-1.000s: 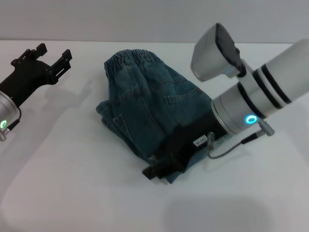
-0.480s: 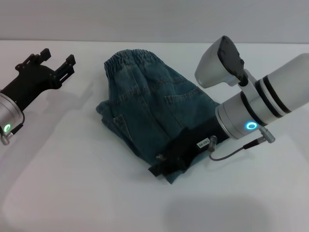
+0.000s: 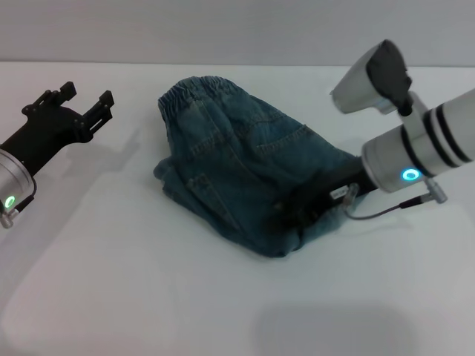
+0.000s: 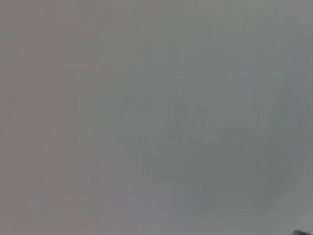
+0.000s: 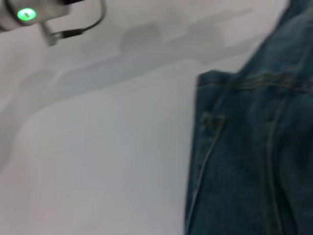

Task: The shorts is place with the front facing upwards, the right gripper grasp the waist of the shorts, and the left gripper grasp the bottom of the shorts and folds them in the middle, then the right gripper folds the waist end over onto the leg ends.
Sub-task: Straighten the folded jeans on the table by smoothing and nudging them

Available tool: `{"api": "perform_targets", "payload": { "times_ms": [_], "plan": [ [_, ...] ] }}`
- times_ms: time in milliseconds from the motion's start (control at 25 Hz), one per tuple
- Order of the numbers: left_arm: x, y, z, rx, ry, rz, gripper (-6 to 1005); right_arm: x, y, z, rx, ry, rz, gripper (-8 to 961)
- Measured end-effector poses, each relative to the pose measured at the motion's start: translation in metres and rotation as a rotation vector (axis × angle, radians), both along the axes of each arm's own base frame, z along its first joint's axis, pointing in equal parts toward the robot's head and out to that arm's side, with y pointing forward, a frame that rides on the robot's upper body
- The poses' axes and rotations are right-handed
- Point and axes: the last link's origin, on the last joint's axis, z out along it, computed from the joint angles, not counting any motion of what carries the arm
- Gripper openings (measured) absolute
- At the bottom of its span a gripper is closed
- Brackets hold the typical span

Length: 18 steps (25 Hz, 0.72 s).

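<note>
The denim shorts point(image 3: 237, 159) lie folded in a lump mid-table, with the crinkled elastic waist point(image 3: 194, 93) at the far end. My right gripper point(image 3: 300, 210) lies low against the pile's near right side, its tip tucked into the cloth. The left gripper point(image 3: 87, 95) hovers open and empty at the far left, well apart from the shorts. The right wrist view shows the shorts point(image 5: 249, 156) with a straight stitched edge point(image 5: 197, 147); I cannot tell whether it is a leg end. The left wrist view shows only blank grey.
The white table point(image 3: 133, 282) spreads around the shorts. The left arm's green light point(image 5: 26, 14) and its cable show in the right wrist view. A grey camera housing point(image 3: 375, 78) rides above the right arm.
The right gripper has drawn back to the right from the near corner of the shorts, and the cloth's right side has spread out with it. The left gripper barely shifted.
</note>
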Motion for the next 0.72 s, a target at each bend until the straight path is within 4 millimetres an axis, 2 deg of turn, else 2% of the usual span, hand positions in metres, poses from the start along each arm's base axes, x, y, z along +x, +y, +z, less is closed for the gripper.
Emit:
{"api": "perform_targets", "payload": {
  "times_ms": [480, 720],
  "plan": [
    [0.0, 0.0, 0.001, 0.001, 0.001, 0.0, 724, 0.027, 0.026, 0.061, 0.211, 0.039, -0.091, 437],
    [0.001, 0.002, 0.002, 0.002, 0.003, -0.004, 725, 0.018, 0.021, 0.064, 0.21, 0.059, -0.046, 436]
  ]
}}
